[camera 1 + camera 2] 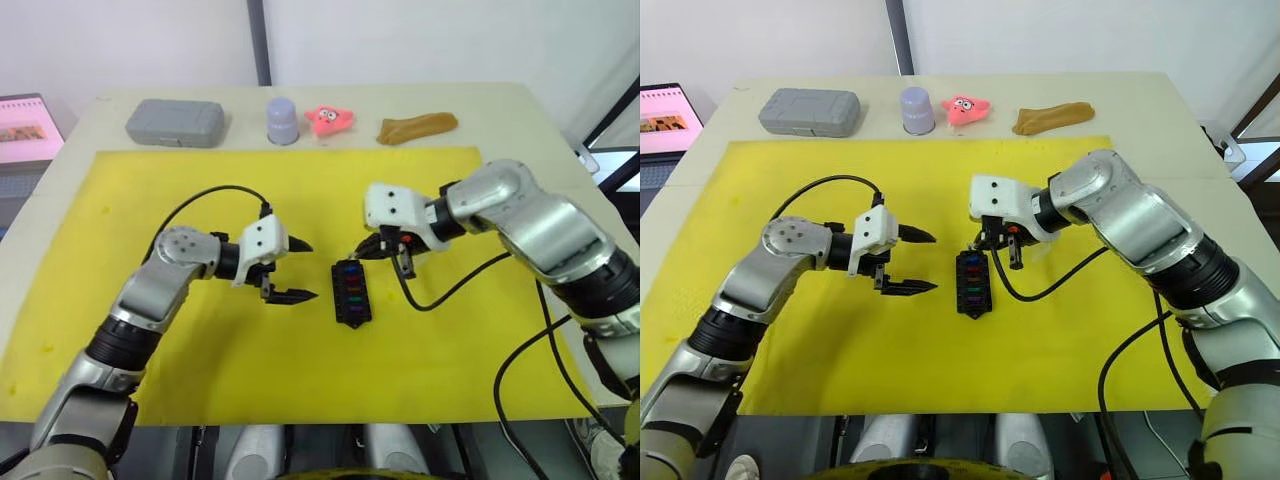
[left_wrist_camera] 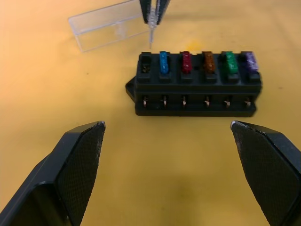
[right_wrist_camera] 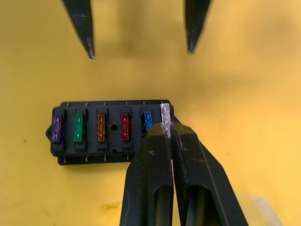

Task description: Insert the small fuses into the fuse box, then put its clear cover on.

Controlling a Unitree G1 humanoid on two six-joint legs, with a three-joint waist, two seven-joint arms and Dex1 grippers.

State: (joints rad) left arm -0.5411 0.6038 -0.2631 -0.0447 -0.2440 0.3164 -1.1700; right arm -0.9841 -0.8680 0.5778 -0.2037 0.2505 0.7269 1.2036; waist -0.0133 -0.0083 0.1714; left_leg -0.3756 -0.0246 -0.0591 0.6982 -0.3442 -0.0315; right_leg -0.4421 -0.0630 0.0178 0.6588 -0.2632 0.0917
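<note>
Black fuse box (image 3: 110,129) has five fuses in. The right gripper (image 3: 166,129) pinches the pale fuse (image 3: 165,114) at the empty slot. The left gripper (image 1: 291,270) waits beside, fingers wide apart.

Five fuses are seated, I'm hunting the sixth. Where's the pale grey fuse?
Pinched in the right gripper, the pale grey fuse sits over the fuse box's empty end slot, beside the blue fuse.

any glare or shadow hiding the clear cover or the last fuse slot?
Left wrist view: clear cover reads by bright edge glints, no washout; empty end slot dark but visible. Right wrist view: pale fuse sharp between the right gripper fingers, which cover that slot; soft shadows on the mat.
</note>
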